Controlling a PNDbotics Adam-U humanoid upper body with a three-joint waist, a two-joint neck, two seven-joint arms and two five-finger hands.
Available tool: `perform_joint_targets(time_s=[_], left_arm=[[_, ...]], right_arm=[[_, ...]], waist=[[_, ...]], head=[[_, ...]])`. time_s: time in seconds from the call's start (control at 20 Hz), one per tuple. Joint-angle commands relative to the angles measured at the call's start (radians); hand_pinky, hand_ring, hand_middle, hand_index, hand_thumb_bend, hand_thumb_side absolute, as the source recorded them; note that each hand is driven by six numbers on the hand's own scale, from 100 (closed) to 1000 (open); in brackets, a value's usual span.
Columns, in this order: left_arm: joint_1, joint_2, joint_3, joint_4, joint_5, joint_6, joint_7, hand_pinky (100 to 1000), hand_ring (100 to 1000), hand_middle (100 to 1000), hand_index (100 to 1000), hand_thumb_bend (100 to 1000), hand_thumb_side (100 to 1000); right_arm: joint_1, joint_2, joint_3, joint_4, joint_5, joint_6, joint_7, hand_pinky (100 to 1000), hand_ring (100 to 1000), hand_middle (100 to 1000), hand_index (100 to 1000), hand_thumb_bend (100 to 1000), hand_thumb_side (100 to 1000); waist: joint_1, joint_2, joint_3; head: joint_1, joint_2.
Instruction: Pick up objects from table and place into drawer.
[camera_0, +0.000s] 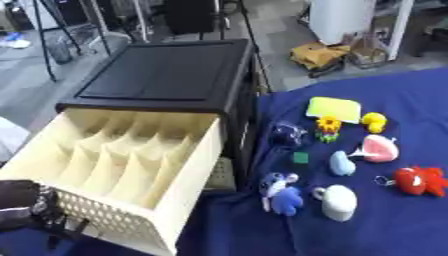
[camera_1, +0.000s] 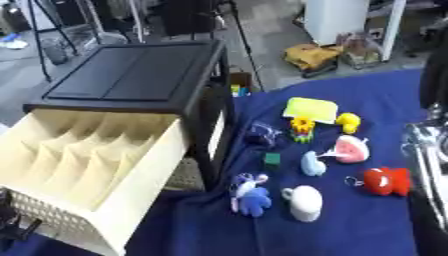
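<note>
The drawer (camera_0: 131, 165) stood pulled out, and the toys (camera_0: 341, 165) lay on the blue surface (camera_0: 411, 225) beside it. The left robot hand (camera_0: 22, 210) sat by the drawer's front, partly open. It should reach over slowly and take one toy at a time

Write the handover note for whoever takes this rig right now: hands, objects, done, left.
Left hand: low at the left, by the front of the open drawer; it is partly open. Right hand: at the right edge of the view.
Drawer is pulled out of the black cabinet; its compartments look bare.
On the blue cloth: yellow pad, yellow duck, sunflower toy, pink toy, red plush, white mug, blue plush, green cube.
Done: drawer open. Left: all the picking and placing.
</note>
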Motion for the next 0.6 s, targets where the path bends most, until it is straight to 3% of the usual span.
perform_joint_targets(time_s=[0.05,0.15,0.6], left_arm=[[0.012,0.012,-0.005,0.0,-0.001,0.004,-0.015,100,167,253,1000,459,629],[0.01,0.011,0.001,0.0,-0.009,0.003,-0.003,100,161,249,1000,391,633],[0.007,0.012,-0.001,0.0,-0.012,0.008,0.052,100,161,240,1000,371,633]], right_arm=[[-0.02,-0.019,-0.007,-0.015,0.001,0.0,-0.005,731,813,666,699,136,1000],[-0.02,-0.019,-0.007,-0.015,0.0,0.001,-0.006,731,813,665,698,136,1000],[-0.021,-0.018,-0.007,-0.015,-0.001,0.0,-0.009,731,813,665,698,133,1000]], waist=[[-0.009,-0.005,0.003],[-0.009,-0.005,0.003],[-0.011,-0.005,0.001]], head=[[-0.004,-0.007],[-0.006,-0.008],[-0.003,-0.012]])
